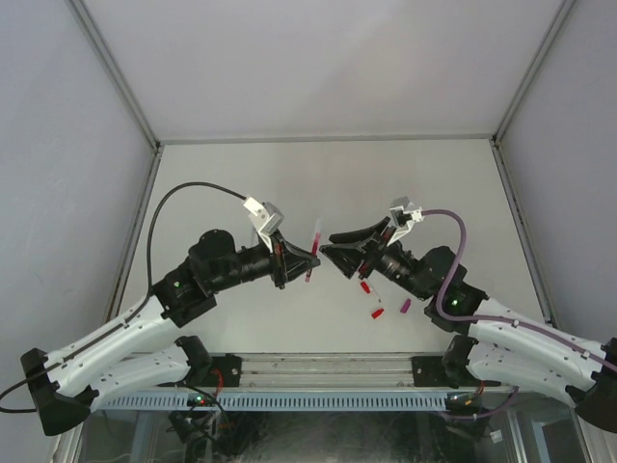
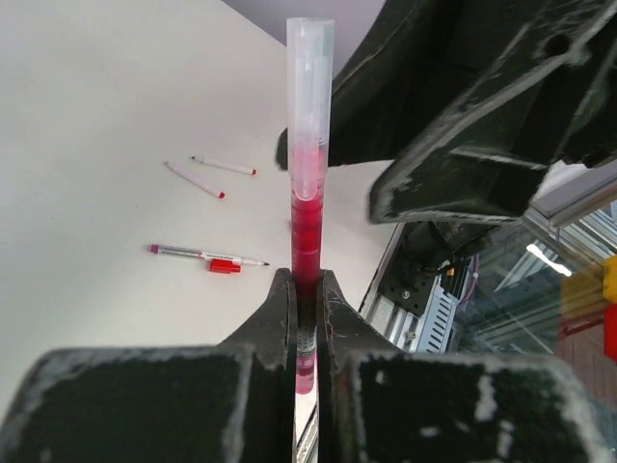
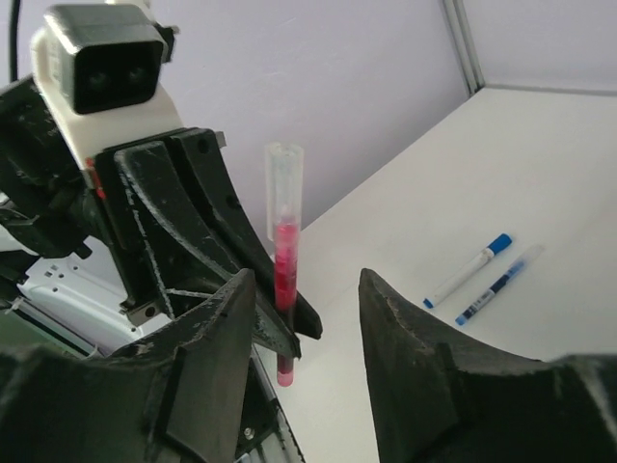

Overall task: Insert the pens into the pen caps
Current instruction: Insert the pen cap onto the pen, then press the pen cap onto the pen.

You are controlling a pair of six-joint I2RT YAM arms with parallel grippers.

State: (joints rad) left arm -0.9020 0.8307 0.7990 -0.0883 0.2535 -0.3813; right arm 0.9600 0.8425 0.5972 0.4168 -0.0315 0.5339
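Note:
A magenta pen (image 2: 307, 222) stands upright between my left gripper's (image 2: 307, 282) fingers, which are shut on its lower barrel. A pale translucent cap (image 2: 310, 87) covers its top end. In the top view the same pen (image 1: 313, 247) hangs above the table's middle, at the tip of the left gripper (image 1: 314, 258). My right gripper (image 3: 308, 280) is open and holds nothing, its jaws standing just in front of the pen (image 3: 285, 260). From above, the right gripper (image 1: 328, 245) nearly meets the left one.
On the table lie a magenta-ended pen (image 2: 207, 255), a loose red cap (image 2: 225, 266) and two thin red-tipped pens (image 2: 224, 166). Two blue pens (image 3: 468, 270) lie further off. Small red and magenta pieces (image 1: 378, 312) sit under the right arm.

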